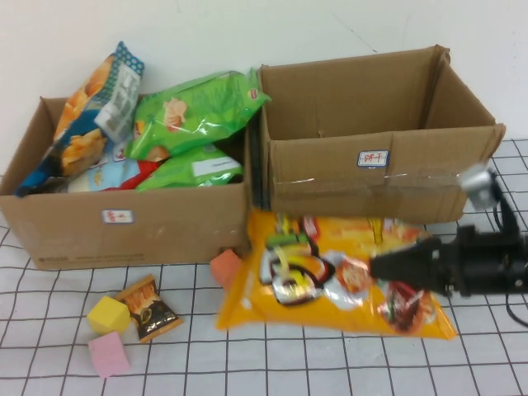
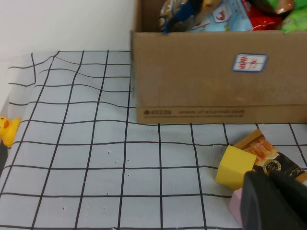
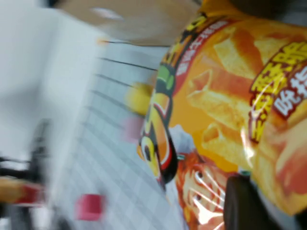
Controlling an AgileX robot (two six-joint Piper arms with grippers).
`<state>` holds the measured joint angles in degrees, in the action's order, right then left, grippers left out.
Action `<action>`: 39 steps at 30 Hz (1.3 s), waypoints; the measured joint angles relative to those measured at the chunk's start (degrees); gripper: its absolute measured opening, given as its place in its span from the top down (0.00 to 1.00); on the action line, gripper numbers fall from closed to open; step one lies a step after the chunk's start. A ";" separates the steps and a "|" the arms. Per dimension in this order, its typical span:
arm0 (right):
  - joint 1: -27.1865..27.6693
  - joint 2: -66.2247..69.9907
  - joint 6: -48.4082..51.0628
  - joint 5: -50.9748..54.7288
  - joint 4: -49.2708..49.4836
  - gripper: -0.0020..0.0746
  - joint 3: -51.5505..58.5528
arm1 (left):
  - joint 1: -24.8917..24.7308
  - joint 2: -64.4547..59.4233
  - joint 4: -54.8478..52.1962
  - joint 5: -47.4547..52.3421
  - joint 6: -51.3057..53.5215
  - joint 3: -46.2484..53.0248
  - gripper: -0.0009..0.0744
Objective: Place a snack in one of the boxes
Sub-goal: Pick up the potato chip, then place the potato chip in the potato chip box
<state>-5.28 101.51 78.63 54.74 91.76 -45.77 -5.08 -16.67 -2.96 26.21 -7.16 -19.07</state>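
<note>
Snack bag [image 1: 330, 276], large and yellow, is held above the gridded cloth [image 1: 272, 363] by the right gripper at lower centre of the high view, its upper edge against the front wall of the right box [image 1: 375, 165]. That box sits upper right and looks empty. The left box [image 1: 124, 223], upper left, is already heaped with chip bags [image 1: 194, 111], so the empty one is the likelier destination.

Right gripper [image 1: 375, 266] reaches in from the right edge, its tip over the middle of the snack bag. Its fingers are closed on the bag; in the right wrist view only a dark finger part [image 3: 249, 203] shows against blurred orange packaging. Sideways grip suits a bag best pinched at its crinkled film.

Left gripper [image 2: 271, 201] shows only in the left wrist view, lower right of that frame, near a yellow block [image 2: 235, 165], a small orange packet [image 2: 264, 148] and a pink block [image 2: 235, 203]. Finger state not visible. It appears parked, clear of the work.

Orange cube [image 1: 224, 268] sits by the left box's front corner.
</note>
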 joint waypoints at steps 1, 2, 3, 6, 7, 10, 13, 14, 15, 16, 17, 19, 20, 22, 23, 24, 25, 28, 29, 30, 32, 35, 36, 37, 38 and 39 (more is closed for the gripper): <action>-0.11 -1.31 0.11 1.44 0.66 0.74 0.00 | 0.00 0.00 0.00 0.00 0.00 0.00 0.99; -0.52 -2.69 0.39 3.31 1.44 0.74 -0.18 | 0.00 0.00 0.00 0.00 0.00 0.00 0.99; -0.98 -4.04 0.56 4.98 2.13 0.74 -0.75 | 0.00 0.00 0.00 0.00 0.00 0.00 0.99; -3.23 -7.21 0.80 9.00 2.86 0.79 -5.04 | 0.00 0.00 0.00 0.00 0.00 0.00 0.99; -4.24 -7.88 0.69 9.65 3.00 0.79 -6.62 | 0.00 0.00 0.00 -0.05 0.00 0.00 0.99; -8.21 -8.74 0.47 8.87 3.09 0.80 -16.09 | 0.00 0.00 0.00 -0.05 -0.08 0.00 0.99; -11.19 -8.26 0.47 1.23 3.09 0.80 -24.71 | 0.00 0.00 0.00 -0.05 -0.08 0.00 0.99; -12.20 -7.66 0.47 -2.12 3.24 0.80 -27.69 | 0.00 0.00 0.00 -0.05 -0.13 0.00 0.99; -13.09 -6.98 0.47 -5.17 3.37 0.80 -30.04 | 0.00 0.00 0.00 -0.05 -0.13 0.00 0.99; -13.91 -5.90 0.47 -7.76 3.66 0.80 -32.98 | 0.00 0.00 0.00 -0.05 -0.13 0.00 0.99; -14.63 -4.61 0.47 -9.80 3.75 0.80 -35.80 | 0.00 0.00 0.21 -0.05 -0.22 0.00 0.99; -15.77 -1.44 0.47 -12.25 4.01 0.80 -40.68 | 0.00 0.00 0.37 -0.05 -0.22 0.00 0.99; -16.36 0.44 0.47 -13.18 4.13 0.80 -43.35 | 0.00 0.00 0.47 -0.05 -0.22 0.00 0.99; -17.46 4.08 0.36 -14.37 4.25 0.80 -48.47 | 0.00 0.00 0.47 -0.05 -0.22 0.00 0.99; -18.08 6.22 0.15 -14.85 4.25 0.80 -50.91 | 0.00 0.00 0.47 -0.05 -0.22 0.00 0.99; -18.56 7.96 -0.28 -15.07 4.25 0.80 -52.77 | 0.00 0.00 0.47 -0.05 -0.22 0.00 0.99; -19.15 10.17 -0.64 -15.21 4.25 0.80 -54.97 | 0.00 0.00 0.47 -0.05 -0.22 0.00 0.99; -20.97 18.45 -3.05 -15.24 4.34 0.80 -61.57 | 0.00 0.00 0.47 -0.05 -0.22 0.00 0.99; -21.24 20.55 -3.35 -15.33 4.34 0.80 -62.59 | 0.00 0.00 0.58 -0.05 -0.22 0.00 0.99; -21.35 22.58 -3.59 -15.33 4.44 0.80 -63.66 | 0.00 0.00 0.58 -0.05 -0.22 0.00 0.99; -21.59 25.81 -5.21 -15.33 4.37 0.79 -65.07 | 0.00 0.00 0.58 -0.05 -0.22 0.00 0.99; -21.70 29.02 -8.26 -15.33 4.47 0.62 -65.43 | 0.00 0.00 0.69 -0.05 -0.22 0.00 0.99; -21.70 29.52 -8.91 -15.45 4.21 0.52 -65.55 | 0.00 0.00 0.69 -0.05 -0.22 0.00 0.99; -21.70 29.75 -9.75 -15.57 3.70 0.40 -65.55 | 0.00 0.00 0.69 -0.05 -0.22 0.00 0.99; -21.70 29.75 -10.16 -15.68 3.38 0.29 -65.67 | 0.00 0.00 0.69 -0.05 -0.22 0.00 0.99; -21.70 29.75 -10.57 -15.68 3.04 0.21 -65.78 | 0.00 0.00 0.69 -0.05 -0.22 0.00 0.99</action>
<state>-26.97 131.26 68.06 39.06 94.80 -111.55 -5.08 -16.67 -2.27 26.16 -7.38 -19.07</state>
